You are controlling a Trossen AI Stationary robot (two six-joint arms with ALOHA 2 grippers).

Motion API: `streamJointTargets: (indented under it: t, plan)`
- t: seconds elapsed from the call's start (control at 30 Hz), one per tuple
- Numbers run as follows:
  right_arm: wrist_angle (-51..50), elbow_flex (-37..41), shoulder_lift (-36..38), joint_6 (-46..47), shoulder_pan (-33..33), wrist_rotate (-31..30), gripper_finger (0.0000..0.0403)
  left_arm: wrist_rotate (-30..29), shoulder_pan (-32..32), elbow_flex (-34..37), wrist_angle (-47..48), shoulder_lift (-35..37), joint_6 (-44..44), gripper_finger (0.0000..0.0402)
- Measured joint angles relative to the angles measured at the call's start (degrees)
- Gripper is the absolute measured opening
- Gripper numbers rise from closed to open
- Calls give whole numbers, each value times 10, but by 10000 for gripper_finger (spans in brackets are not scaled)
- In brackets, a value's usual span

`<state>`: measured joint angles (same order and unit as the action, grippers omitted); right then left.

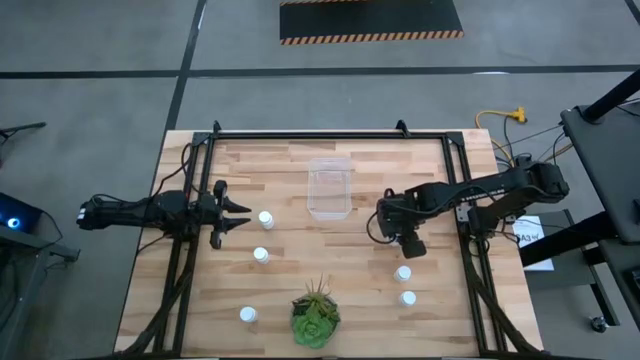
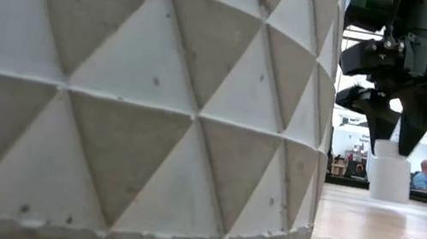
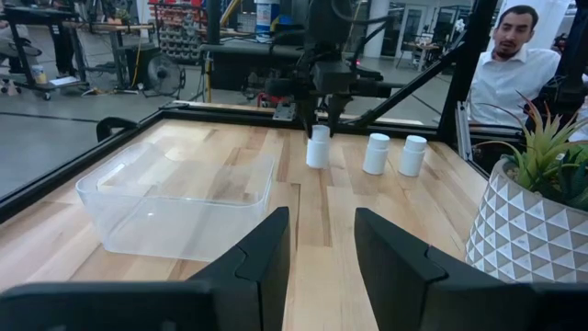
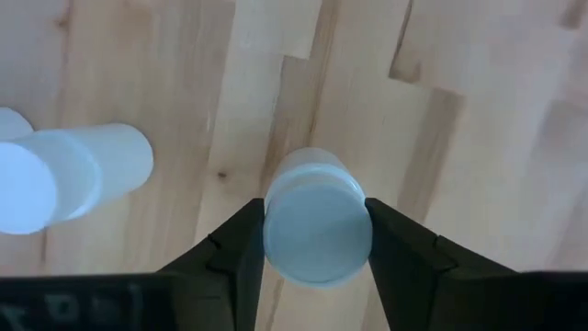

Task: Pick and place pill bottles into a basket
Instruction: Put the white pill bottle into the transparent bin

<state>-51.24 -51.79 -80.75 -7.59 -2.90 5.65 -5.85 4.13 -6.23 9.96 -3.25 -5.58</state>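
Note:
Five small white pill bottles show on the wood table; a sixth is in my right gripper. My right gripper (image 1: 410, 243) points down over one bottle (image 4: 317, 230), its fingers closed on the cap, right of the clear basket (image 1: 329, 187). Two bottles (image 1: 402, 272) (image 1: 407, 297) stand nearer the front edge. My left gripper (image 1: 240, 216) is open and empty at the left, with one bottle (image 1: 265, 217) just in front of it. Others stand at the left middle (image 1: 261, 255) and the left front (image 1: 248, 314). My right gripper pinches the bottle's round cap (image 4: 276, 241) between its two fingers, one on each side. The fingers come from above, pointing down. The bottle (image 2: 389, 175) hangs upright with its base just off the table.
A green spiky plant (image 1: 316, 318) in a white faceted pot (image 2: 129, 105) stands at the front middle and blocks most of the low view. A black frame (image 1: 330, 133) runs round the table. People (image 3: 514, 55) are in the room beyond the table.

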Motion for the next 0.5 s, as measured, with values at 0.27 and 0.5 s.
streamJointTargets:
  t: [0.27, 0.5]
  plan:
    - [-36, -77, 0, -13, 5, -43, 148, 0, 0, 0, 0, 0, 0, 107]
    - [-84, -157, -2, -19, 36, -43, 148, 0, 0, 0, 0, 0, 0, 107]
